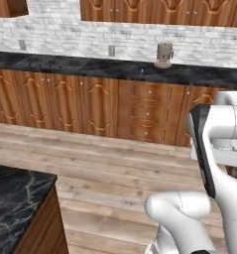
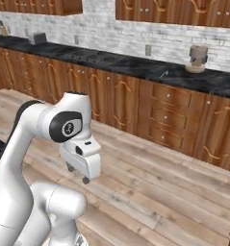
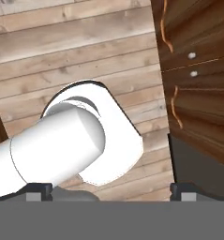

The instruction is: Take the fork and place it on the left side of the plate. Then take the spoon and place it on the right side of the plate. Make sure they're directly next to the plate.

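Observation:
A thin piece of cutlery, the fork or the spoon, lies on the back counter, left of the canister; the plate is out of view. My gripper [image 2: 78, 174] hangs below the white hand in the right base view, pointing down over the wooden plank floor, well away from any counter. Its two dark fingertips [image 2: 86, 180] stand wide apart with nothing between them. In the hand view the gripper [image 3: 110, 191] is open, a fingertip near each bottom corner, looking down past a white arm link at floor planks and a wooden cabinet front [image 3: 197, 70].
A long black marble counter [image 1: 90, 67] on wooden cabinets runs along the back wall, with a grey canister [image 1: 164, 54] on it. The corner of a second dark marble counter [image 1: 16, 198] sits at the lower left. Open wooden floor [image 1: 120, 168] lies between them.

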Robot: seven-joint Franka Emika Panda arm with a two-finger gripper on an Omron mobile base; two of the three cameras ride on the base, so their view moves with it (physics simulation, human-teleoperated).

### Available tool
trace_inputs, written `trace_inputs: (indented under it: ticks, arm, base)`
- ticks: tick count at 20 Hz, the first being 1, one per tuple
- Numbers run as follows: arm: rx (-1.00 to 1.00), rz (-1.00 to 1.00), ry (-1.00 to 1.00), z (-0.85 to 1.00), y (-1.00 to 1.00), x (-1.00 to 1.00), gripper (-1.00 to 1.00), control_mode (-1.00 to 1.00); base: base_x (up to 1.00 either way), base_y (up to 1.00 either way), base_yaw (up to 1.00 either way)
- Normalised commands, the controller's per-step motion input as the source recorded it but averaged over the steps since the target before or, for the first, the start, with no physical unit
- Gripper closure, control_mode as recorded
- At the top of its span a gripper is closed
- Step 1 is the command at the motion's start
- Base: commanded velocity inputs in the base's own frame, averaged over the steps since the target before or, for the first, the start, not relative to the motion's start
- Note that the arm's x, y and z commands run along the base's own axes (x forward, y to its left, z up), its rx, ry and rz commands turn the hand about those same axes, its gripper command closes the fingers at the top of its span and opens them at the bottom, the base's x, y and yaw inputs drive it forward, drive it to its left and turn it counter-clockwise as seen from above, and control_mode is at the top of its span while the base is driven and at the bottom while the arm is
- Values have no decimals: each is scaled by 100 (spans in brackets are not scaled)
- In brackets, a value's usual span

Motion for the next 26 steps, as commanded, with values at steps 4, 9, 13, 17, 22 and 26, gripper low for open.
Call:
trace_inputs:
  ticks: [4,9,13,17,22,26]
  arm:
    - [0,0,0,0,0,0,-100,100]
    - [0,0,0,0,0,0,-100,100]
    - [0,0,0,0,0,0,-100,100]
    - [0,0,0,0,0,0,-100,100]
    - [0,0,0,0,0,0,-100,100]
    - [0,0,0,0,0,0,-100,100]
  base:
    - [100,-31,-2]
    - [100,-19,-7]
    - [100,-1,-11]
    - [100,0,-9]
    - [100,4,-14]
    - [100,27,-16]
